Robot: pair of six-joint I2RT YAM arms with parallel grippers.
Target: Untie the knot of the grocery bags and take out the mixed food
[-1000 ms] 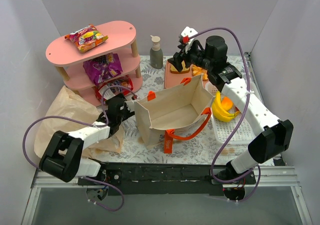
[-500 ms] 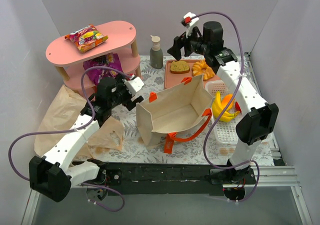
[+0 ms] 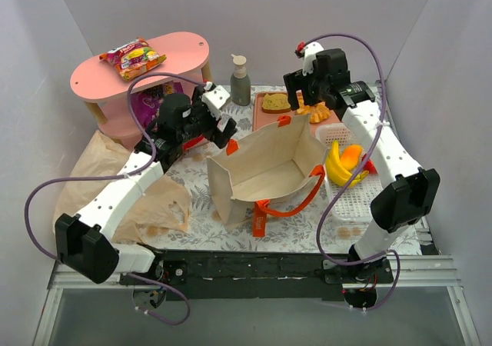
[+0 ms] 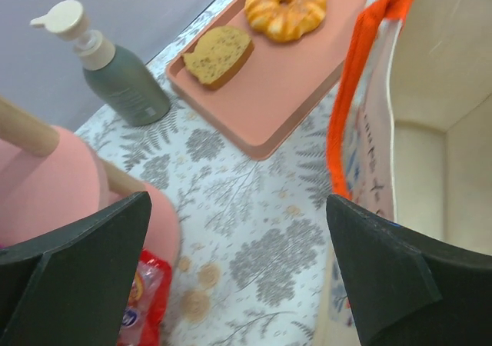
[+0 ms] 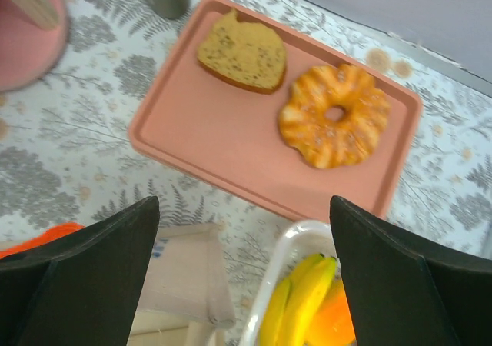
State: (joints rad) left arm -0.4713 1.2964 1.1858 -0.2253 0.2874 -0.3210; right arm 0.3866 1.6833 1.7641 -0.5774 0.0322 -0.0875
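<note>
A table [image 3: 231, 227] under a grey fern-print cloth fills the floor of a pale, plain-walled booth. The canvas tote [image 3: 265, 169] stands mouth-up in the middle of it, and everything else is placed from the tote.

What shows of the tote's floor is bare. The mixed food lies around it:
- Beyond its far edge, a pink tray [image 3: 265, 121] carries a bread slice [image 3: 277, 101] and a pastry [image 3: 314, 109].
- To its right, a white basket [image 3: 355, 204] holds bananas [image 3: 342, 173].
- To its far left, a pink shelf [image 3: 173, 54] has a snack packet [image 3: 134, 58] on top and a purple packet [image 3: 150, 100] on a lower tier.
- A pump bottle [image 3: 241, 81] stands beyond the tote, just left of the tray.

The tan plastic bag [image 3: 96, 165] lies crumpled and flat to the left of the tote. Its long axis slants from the far left towards the tote's near-left corner. Whether anything is left inside it, or a knot remains, cannot be told.

The left gripper [image 3: 221, 124] hangs over the tote's far-left corner. Its jaws stand wide apart with nothing between them, aimed beyond the tote at the bottle and tray. The right gripper [image 3: 298, 88] hangs beyond the tote, above the tray. It is also spread wide and empty, looking at a slant down on the bread and pastry.

With the tote apparently emptied, the tan bag is probably what remains to check. It lies on the near-left side of the left gripper, opposite to the way that gripper points. The left arm crosses right over the bag and is much the nearer arm, with the right arm well apart on the tote's far side. The left wrist would therefore have to swing back towards the near left and approach across the bag's slanting length.
</note>
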